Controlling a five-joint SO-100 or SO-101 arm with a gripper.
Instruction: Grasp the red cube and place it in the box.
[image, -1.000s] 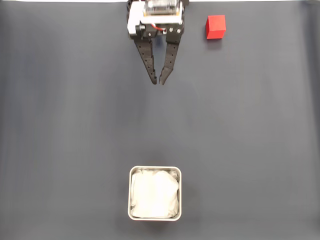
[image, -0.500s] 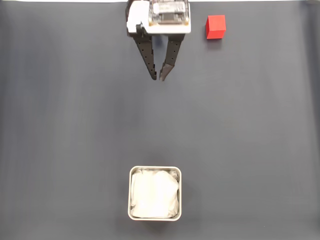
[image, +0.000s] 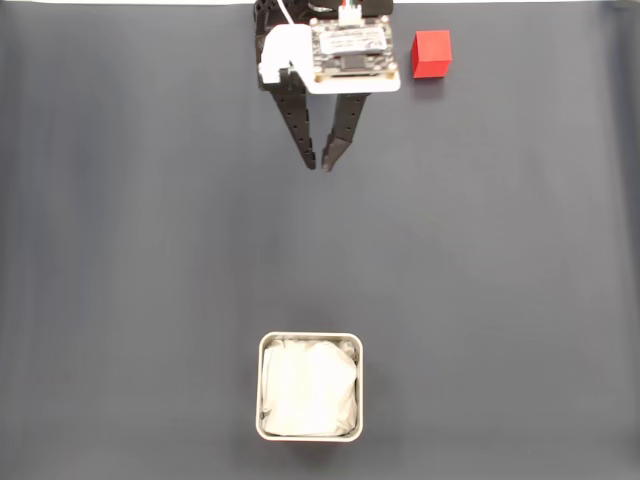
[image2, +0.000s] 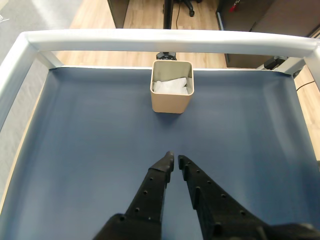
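Note:
The red cube (image: 432, 53) rests on the dark mat at the top right of the fixed view. To its left, my gripper (image: 320, 165) points down the picture and holds nothing; its fingertips are almost together with only a sliver between them. The cube lies beside the gripper's body, apart from the fingers. The box (image: 310, 386), a beige one with white lining, stands at the bottom centre, far from the fingertips. In the wrist view the box (image2: 171, 100) stands straight ahead of my gripper (image2: 175, 158), near the far rail.
A dark blue-grey mat (image: 150, 250) covers the whole work surface. In the wrist view a white rail (image2: 165, 41) frames the far and side edges, with wooden floor and furniture legs beyond it.
The gripper's white body has shifted a little right and down the picture, and the fingertips stand slightly further apart. The cube and the box have stayed put.

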